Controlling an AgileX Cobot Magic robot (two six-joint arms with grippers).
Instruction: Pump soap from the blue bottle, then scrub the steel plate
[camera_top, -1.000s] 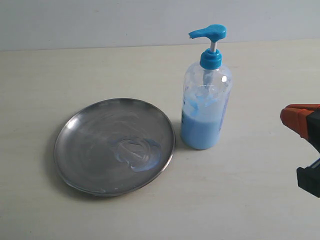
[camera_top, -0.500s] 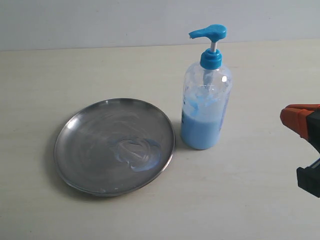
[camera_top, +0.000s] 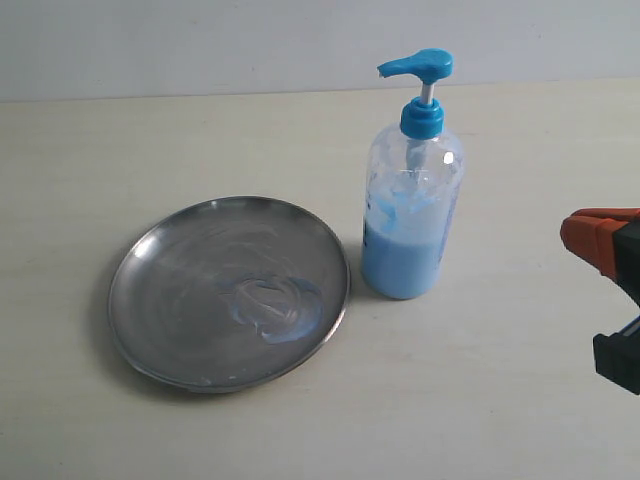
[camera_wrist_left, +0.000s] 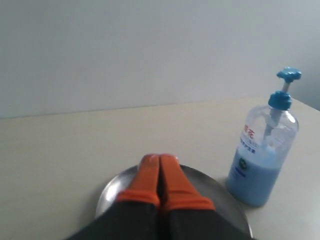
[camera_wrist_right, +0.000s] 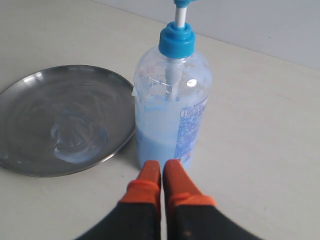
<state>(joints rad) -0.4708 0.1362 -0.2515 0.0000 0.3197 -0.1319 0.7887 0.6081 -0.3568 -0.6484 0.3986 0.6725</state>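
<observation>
Plainly, the right gripper has its orange fingers pressed together tip to tip, with nothing between them. Straight ahead of those tips, near but not touching, stands the blue bottle. It is upright on the table, its long axis vertical and its pump head well above the level of the fingers. In the exterior view this gripper sits low at the right edge, apart from the bottle. The left gripper is likewise closed and empty; the steel plate lies just beyond its tips, with the bottle off to one side. The plate rests just beside the bottle and carries a pale smear of soap on its bottle-ward side. The right arm looks the nearer for pressing the pump, and it would need to rise above the head first.
</observation>
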